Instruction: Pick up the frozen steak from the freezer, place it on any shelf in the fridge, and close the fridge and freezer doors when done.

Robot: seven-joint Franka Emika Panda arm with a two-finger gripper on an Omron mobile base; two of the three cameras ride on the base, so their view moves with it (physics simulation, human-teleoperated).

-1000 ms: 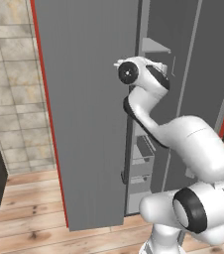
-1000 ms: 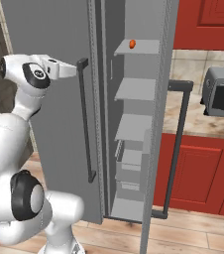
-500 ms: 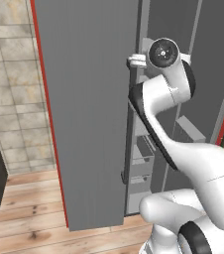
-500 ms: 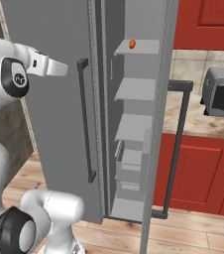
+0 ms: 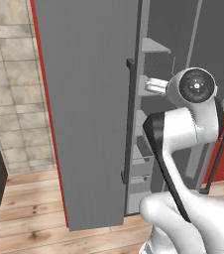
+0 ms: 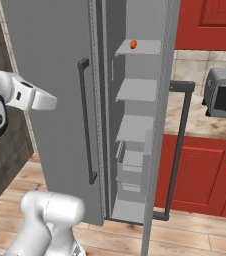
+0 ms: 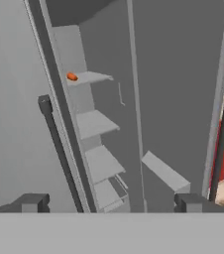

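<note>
Red frozen steak (image 6: 133, 44) sits on a fridge (image 6: 135, 125) shelf; claw (image 7: 109, 202) spread apart, empty.

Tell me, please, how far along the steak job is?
Done: the steak is on a fridge shelf and the freezer is shut. In hand: nothing; the gripper is open and empty, facing the compartment. Left: the frozen steak already lies on the top fridge shelf, so only closing the fridge door remains.

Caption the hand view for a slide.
Open end effector faces the open fridge, frozen steak on its upper shelf.
</note>
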